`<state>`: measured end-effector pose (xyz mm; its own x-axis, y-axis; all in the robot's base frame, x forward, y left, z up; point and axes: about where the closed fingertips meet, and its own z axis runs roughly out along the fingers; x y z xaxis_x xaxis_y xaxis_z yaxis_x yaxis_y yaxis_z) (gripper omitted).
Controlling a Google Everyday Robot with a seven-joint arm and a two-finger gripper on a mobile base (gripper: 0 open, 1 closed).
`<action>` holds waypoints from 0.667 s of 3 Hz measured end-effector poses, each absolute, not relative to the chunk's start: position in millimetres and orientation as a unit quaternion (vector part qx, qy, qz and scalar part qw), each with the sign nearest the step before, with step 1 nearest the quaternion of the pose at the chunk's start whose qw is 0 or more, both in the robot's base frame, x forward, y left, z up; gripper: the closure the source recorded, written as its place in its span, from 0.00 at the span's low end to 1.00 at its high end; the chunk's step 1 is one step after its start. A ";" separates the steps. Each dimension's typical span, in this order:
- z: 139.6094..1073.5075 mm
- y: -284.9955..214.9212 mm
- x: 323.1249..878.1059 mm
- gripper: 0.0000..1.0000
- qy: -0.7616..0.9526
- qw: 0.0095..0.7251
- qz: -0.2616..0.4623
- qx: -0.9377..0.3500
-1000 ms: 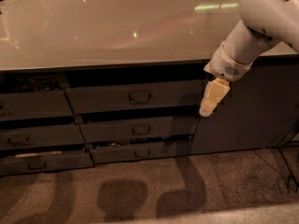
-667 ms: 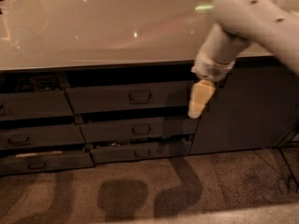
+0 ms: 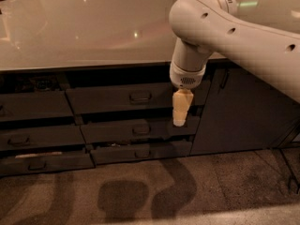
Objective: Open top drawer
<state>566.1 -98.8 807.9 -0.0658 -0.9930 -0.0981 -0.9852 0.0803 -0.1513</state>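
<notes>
Leftward is where the gripper (image 3: 179, 121) has travelled over the last second: it hung near the right end of the drawer stack then, and it now hangs further in, with the white arm (image 3: 243, 27) filling more of the upper right.

At far left, under the glossy countertop (image 3: 84, 27), three narrower grey drawer fronts (image 3: 33, 106) are stacked one above the other. Just right of them, the top drawer (image 3: 103, 100) is the widest front, directly below the counter edge and above two shorter fronts (image 3: 117, 131). A dark gap shows above its front, and I cannot tell whether it stands ajar. Its small loop handle (image 3: 140, 96) sits at the centre of the front, untouched.

The gripper is to the right of that handle, apart from it, and points straight down in front of the drawer's right end. Its cream fingers (image 3: 182, 104) taper together to one tip with no gap visible between them, and they hold nothing. The tip reaches below the top drawer's lower edge, over the upper edge of the front beneath. Whether it touches either front cannot be made out.

Further right is the tall grey cabinet door (image 3: 234, 121) with its vertical handle (image 3: 224, 80), partly covered by the arm. Shadows of the arm lie on the floor (image 3: 243, 186) below the drawers.
</notes>
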 end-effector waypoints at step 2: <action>802.9 -98.7 541.4 0.00 0.661 0.145 -0.119 -0.727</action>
